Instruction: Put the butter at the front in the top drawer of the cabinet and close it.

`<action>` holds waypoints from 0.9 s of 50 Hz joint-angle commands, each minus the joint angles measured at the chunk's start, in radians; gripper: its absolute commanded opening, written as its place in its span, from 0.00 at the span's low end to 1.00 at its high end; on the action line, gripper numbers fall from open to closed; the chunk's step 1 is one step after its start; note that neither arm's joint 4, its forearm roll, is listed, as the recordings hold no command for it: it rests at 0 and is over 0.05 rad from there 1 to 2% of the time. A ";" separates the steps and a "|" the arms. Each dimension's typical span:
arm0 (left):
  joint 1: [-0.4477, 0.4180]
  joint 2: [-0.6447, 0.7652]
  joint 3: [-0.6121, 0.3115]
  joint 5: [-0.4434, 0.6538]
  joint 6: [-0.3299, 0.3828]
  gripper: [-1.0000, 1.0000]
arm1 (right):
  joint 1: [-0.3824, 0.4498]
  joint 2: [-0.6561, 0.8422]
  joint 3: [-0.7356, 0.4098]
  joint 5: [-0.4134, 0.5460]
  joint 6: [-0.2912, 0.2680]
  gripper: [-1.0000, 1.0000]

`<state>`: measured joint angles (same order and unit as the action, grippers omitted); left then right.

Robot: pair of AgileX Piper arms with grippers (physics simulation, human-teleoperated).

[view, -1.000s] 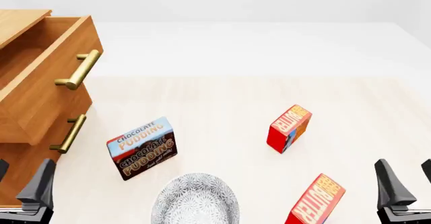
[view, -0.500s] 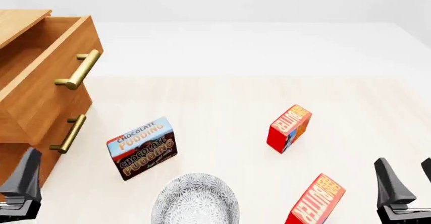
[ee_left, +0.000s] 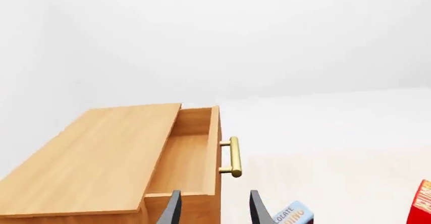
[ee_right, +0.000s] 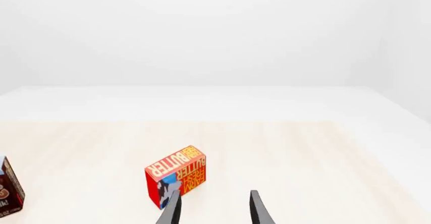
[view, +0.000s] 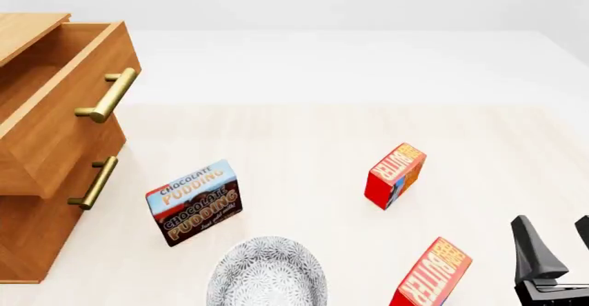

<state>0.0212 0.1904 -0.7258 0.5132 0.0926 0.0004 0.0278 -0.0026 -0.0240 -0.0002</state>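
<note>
Butter [view: 431, 273], the nearer of the two red cartons, stands on the table [view: 304, 140] at about 5 o'clock in the front view, just at 9 o'clock of the right gripper [view: 555, 251]; its twin [view: 395, 174] sits farther out toward the middle. Nothing is grasped, so the pickup looks not yet begun. The right gripper's jaws stand parted and empty. The left gripper [ee_left: 213, 209], out of the front view, shows parted, empty fingers in its own wrist view, facing the cabinet [view: 37, 154]. The next move probably calls for the right gripper to swing toward 9 o'clock, straddle the near carton and pinch it. The top drawer [view: 57, 99], at 10 o'clock, is pulled out; the visible part of its inside looks bare. A patterned bowl [view: 267, 273] at 6 o'clock seems empty, beside the Chocolate Pudding box [view: 194, 201].
</note>
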 commanded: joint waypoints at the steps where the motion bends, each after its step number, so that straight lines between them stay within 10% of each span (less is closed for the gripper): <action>1: -0.031 0.141 -0.165 0.106 -0.004 1.00 | 0.000 -0.008 0.001 0.007 0.000 1.00; 14: -0.065 0.338 -0.247 0.174 -0.143 1.00 | 0.000 -0.008 0.001 0.007 0.000 1.00; 45: 0.012 0.623 -0.524 0.390 -0.137 1.00 | -0.001 -0.009 0.001 0.007 0.000 1.00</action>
<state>0.0366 0.7177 -1.1870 0.8525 -0.0318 0.0003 0.0268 -0.0025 -0.0231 -0.0002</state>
